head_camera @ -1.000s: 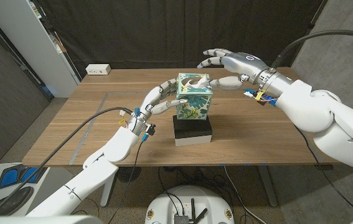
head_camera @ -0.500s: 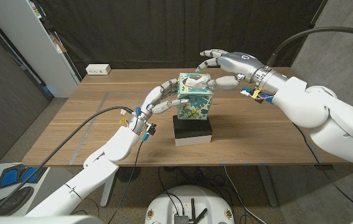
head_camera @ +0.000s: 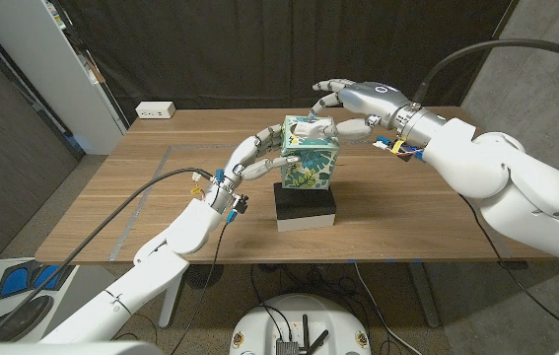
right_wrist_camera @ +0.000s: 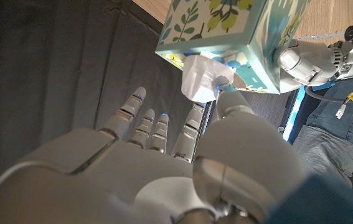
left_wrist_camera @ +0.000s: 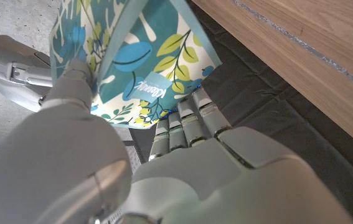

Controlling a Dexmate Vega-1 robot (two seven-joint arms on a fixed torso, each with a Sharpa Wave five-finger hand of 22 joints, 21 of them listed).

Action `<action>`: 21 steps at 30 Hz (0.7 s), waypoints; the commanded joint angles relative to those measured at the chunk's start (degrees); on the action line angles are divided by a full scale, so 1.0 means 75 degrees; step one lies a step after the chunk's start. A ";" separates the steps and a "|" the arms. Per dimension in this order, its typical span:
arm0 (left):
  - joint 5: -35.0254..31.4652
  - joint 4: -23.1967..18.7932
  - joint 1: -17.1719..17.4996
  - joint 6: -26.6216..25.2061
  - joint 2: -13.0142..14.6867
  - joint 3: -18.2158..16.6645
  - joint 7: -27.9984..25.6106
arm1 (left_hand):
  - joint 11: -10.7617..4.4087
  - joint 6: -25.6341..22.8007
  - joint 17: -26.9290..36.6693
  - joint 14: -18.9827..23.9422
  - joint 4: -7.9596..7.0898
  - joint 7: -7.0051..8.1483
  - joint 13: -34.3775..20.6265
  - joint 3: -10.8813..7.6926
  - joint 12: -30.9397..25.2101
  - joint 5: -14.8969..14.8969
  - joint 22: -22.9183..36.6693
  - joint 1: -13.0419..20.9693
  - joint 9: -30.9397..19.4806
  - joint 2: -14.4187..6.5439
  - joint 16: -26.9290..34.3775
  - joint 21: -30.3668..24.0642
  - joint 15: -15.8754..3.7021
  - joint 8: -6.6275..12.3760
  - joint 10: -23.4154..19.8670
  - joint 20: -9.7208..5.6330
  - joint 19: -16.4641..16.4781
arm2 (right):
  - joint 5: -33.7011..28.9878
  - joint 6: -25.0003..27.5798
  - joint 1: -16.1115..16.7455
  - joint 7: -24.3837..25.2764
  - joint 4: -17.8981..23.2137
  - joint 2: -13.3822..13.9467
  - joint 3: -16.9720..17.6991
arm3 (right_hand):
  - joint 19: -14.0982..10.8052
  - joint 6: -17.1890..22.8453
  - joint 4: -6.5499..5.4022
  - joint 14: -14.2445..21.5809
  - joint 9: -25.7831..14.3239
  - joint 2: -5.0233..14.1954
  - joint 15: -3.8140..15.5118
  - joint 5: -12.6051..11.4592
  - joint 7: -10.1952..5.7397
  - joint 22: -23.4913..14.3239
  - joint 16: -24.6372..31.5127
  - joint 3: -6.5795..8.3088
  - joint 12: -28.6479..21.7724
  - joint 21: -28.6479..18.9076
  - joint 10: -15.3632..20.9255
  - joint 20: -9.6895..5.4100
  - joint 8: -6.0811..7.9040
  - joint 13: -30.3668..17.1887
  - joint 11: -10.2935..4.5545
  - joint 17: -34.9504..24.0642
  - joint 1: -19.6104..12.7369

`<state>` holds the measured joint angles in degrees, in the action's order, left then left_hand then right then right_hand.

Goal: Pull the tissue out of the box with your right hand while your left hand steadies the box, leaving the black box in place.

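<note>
Tissue box [head_camera: 308,154]: sitting upright on the black box [head_camera: 306,208], mid-table [head_camera: 141,207].
Left hand [head_camera: 259,158]: fingers pressing against the box's left side, bracing it.
Right hand [head_camera: 353,106]: thumb and a finger still open around the white tissue [right_wrist_camera: 200,79] at the top opening, other fingers spreading out.
</note>
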<state>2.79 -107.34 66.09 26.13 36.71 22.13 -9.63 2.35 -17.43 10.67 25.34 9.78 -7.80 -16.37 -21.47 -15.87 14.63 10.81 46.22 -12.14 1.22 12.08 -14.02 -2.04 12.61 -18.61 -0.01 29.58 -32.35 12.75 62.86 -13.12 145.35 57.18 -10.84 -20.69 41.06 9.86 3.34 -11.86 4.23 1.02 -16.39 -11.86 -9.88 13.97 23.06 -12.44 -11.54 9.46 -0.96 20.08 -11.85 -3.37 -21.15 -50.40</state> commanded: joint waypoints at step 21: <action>0.0130 0.0186 -0.0099 0.0184 -0.0047 0.0026 0.0058 | -0.0022 -0.0132 0.0015 0.0059 -0.0048 -0.0026 -0.0055 -0.0171 0.0028 0.0045 0.0026 0.0564 -0.0035 -0.0676 -0.0040 -0.0035 -0.0071 0.0048 -0.0077 -0.0070 0.0089 | -0.0583 0.0464 -0.0189 0.0329 0.0120 0.0029 -0.0587 | -0.0617 0.1931 -0.0014 0.0636 -0.0076 0.0100 0.0244 0.0089 0.0557 -0.0015 0.0395 -0.0137 -0.0180 -0.0126 0.0908 -0.0083 0.0635 0.0003 -0.0162 -0.0163 -0.0415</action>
<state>3.37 -106.23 65.53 27.19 36.44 22.28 -9.48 2.13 -17.82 10.67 25.49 9.95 -7.78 -16.65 -21.94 -15.79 14.57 10.77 46.06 -12.11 1.06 11.75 -13.90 -2.15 12.73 -18.83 -0.01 29.58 -34.23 14.94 61.28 -11.82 145.77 57.75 -13.95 -24.69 54.49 9.72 7.33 -12.12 4.85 2.14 -16.00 -7.97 -9.88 16.48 22.11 -13.58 -11.98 15.44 -1.40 24.18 -11.71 -4.75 -22.17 -52.52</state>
